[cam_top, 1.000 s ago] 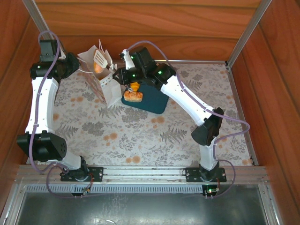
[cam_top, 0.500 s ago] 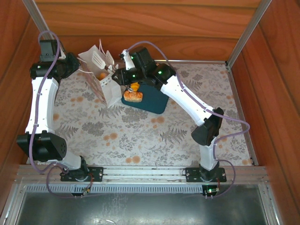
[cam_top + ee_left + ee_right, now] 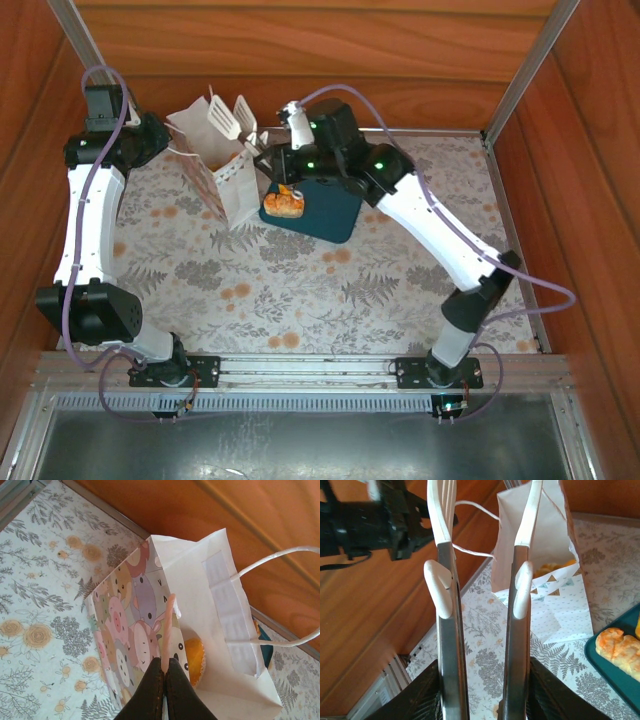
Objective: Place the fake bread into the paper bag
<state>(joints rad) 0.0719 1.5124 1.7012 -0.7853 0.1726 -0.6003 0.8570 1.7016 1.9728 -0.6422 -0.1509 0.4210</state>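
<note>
Left gripper (image 3: 168,148), top view: I see it at the paper bag (image 3: 228,188) handle, back left. The right gripper (image 3: 231,117) hangs near the bag mouth. Fake bread (image 3: 284,206) lies on the teal tray (image 3: 335,218), just beside the bag. Left wrist: jaws pinched on the bag handle, orange bun (image 3: 194,657) inside. Right wrist: two white spatulas (image 3: 522,587) stand apart with nothing between them, bread shows in the bag, and one loaf (image 3: 620,652) is on the tray.

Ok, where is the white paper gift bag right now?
Top view: the white paper gift bag stands at the table's far left, directly left of the dark teal rectangular tray, its handle pinched by the left hand.
</note>
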